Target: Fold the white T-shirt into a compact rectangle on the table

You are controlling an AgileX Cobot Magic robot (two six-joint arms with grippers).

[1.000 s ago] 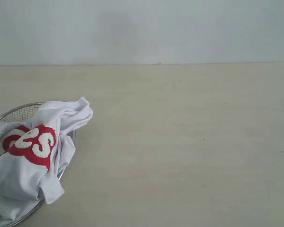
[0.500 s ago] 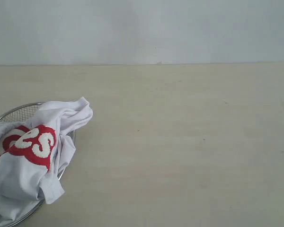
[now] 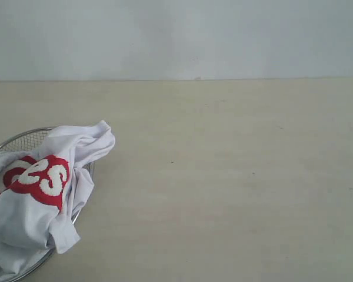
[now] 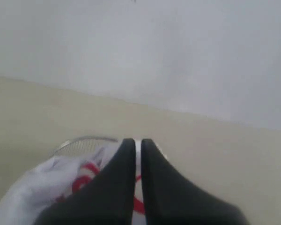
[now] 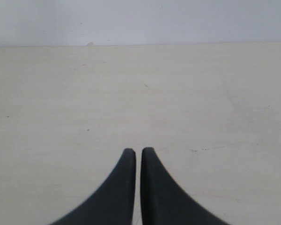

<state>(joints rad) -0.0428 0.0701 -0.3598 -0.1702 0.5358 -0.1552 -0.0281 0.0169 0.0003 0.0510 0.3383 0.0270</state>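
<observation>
At the far left, the white T-shirt [image 3: 29,217] is lying crumpled in a round wire-mesh basket [image 3: 23,136]. Its red patch with white lettering is facing up, and one fold is spilling over the rim onto the table [image 3: 235,176], which is spreading wide toward the right. The left gripper [image 4: 137,143] is pointing toward the shirt and basket, its dark jaws pressed together and holding nothing. The right gripper [image 5: 138,152] is hovering over the pale tabletop, well apart from the shirt, its jaws likewise closed on nothing.
</observation>
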